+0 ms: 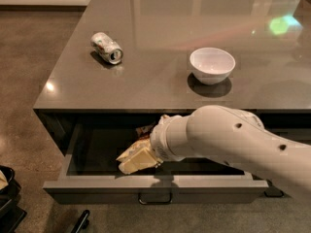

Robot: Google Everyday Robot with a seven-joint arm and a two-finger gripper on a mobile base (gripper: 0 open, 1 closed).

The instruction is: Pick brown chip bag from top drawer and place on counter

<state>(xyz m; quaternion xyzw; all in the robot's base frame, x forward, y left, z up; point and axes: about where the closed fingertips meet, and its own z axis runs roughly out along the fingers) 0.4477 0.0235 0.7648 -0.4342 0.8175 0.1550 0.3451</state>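
The top drawer (97, 189) is pulled open below the counter (146, 89). My white arm reaches into it from the right. My gripper (149, 154) sits at the arm's tip inside the drawer, mostly hidden by the wrist, and is open against the brown chip bag (136, 158). The bag shows its pale yellow side, crumpled and tilted, with a bit of brown above it near the counter's front edge. It lies to the left of the wrist, over the drawer's dark interior.
A silver drink can (107, 47) lies on its side on the counter's left. A white bowl (212, 64) stands right of centre. The drawer front has a small dark handle (154, 198). Dark objects (7, 193) sit on the floor at lower left.
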